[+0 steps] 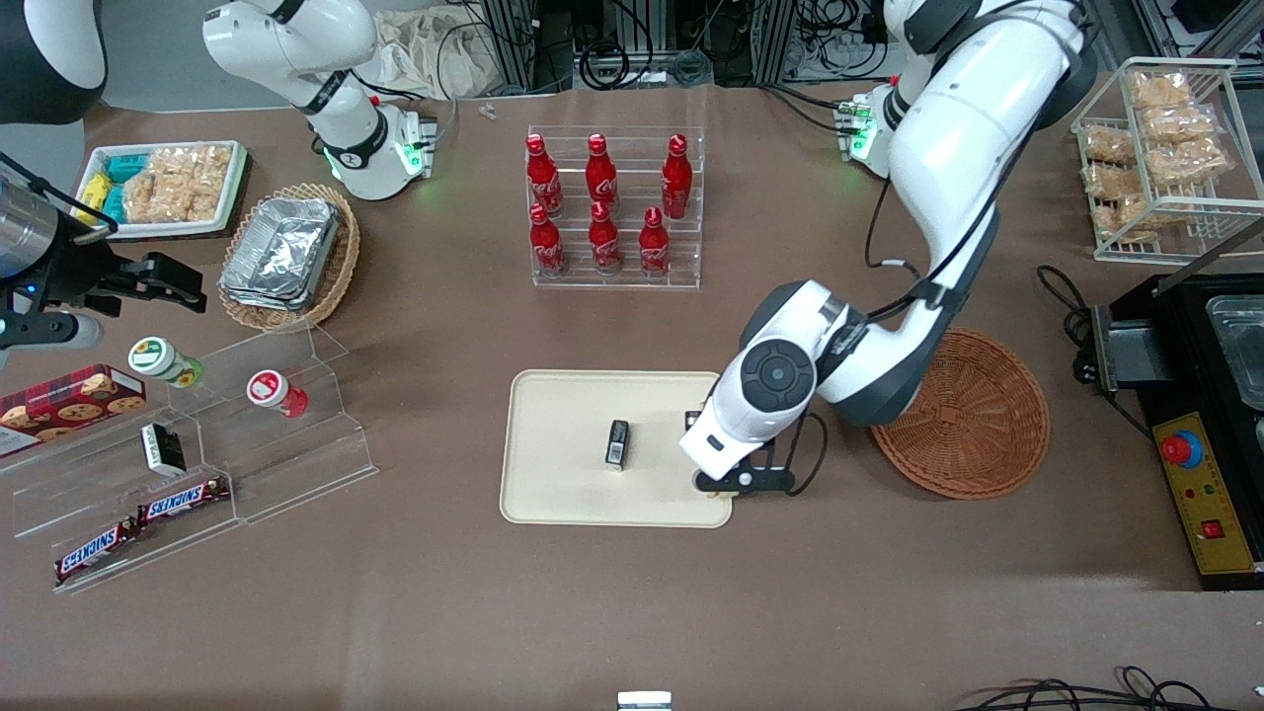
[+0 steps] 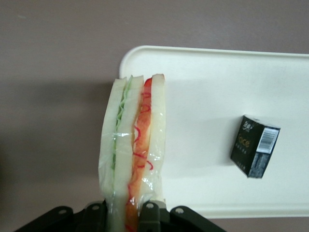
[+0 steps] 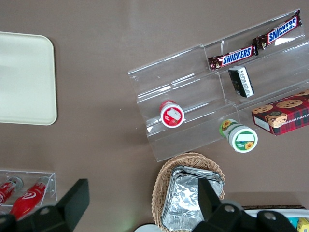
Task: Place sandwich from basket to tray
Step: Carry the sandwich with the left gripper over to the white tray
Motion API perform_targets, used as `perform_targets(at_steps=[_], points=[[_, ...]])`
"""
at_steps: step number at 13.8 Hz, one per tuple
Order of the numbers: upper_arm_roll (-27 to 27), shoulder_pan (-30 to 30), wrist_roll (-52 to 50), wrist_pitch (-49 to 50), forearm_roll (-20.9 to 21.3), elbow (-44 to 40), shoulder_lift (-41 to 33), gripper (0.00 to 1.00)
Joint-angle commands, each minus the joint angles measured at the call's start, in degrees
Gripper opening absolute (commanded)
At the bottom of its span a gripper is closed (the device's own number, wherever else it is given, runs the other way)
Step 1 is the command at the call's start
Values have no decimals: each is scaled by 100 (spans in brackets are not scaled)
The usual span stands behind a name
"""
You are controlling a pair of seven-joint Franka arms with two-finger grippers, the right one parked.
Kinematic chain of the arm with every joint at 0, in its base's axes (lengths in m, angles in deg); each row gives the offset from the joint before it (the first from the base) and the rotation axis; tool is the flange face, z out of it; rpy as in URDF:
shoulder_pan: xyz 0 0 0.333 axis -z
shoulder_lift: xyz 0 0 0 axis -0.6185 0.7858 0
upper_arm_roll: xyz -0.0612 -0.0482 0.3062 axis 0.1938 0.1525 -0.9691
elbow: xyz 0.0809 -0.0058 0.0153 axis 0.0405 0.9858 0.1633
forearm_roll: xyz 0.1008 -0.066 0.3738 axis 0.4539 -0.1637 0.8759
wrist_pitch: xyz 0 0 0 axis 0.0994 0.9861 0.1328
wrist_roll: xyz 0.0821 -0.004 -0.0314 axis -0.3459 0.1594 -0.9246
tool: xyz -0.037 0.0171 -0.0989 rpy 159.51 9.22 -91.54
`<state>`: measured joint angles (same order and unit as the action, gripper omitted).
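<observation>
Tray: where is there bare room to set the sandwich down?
The gripper, shut on the sandwich, hovers at the tray edge nearest the basket. Free: the strip between that edge and the small black box, and the half toward the parked arm. Crowded only around the box.

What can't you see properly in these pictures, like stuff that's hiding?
- Front view: the sandwich is hidden under the left arm; the gripper is over the tray edge nearest the basket.
- Front view: part of the basket lies under the arm.
- Left wrist view: the sandwich is cut off by the edge where the fingers clamp it.
- Both views: the writing on the small black box is too small to read.
</observation>
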<state>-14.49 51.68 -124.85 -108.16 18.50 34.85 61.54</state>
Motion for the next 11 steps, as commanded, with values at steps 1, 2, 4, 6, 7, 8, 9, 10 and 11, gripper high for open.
perform_targets(at_steps=[1,2,4,6,7,8,9,10,11], points=[[-6,103,72,-289,120,-300,397,0],[-6,146,72,-386,121,-283,476,0],[-6,191,55,-510,277,-248,600,0],[-6,191,2,-519,445,-151,635,9],[-6,182,-42,-519,454,-142,618,30],[-6,173,-42,-519,463,-142,600,97],[-6,147,-33,-519,472,-142,583,100],[-6,147,-33,-519,472,-142,548,100],[-6,121,-42,-502,463,-142,478,100]])
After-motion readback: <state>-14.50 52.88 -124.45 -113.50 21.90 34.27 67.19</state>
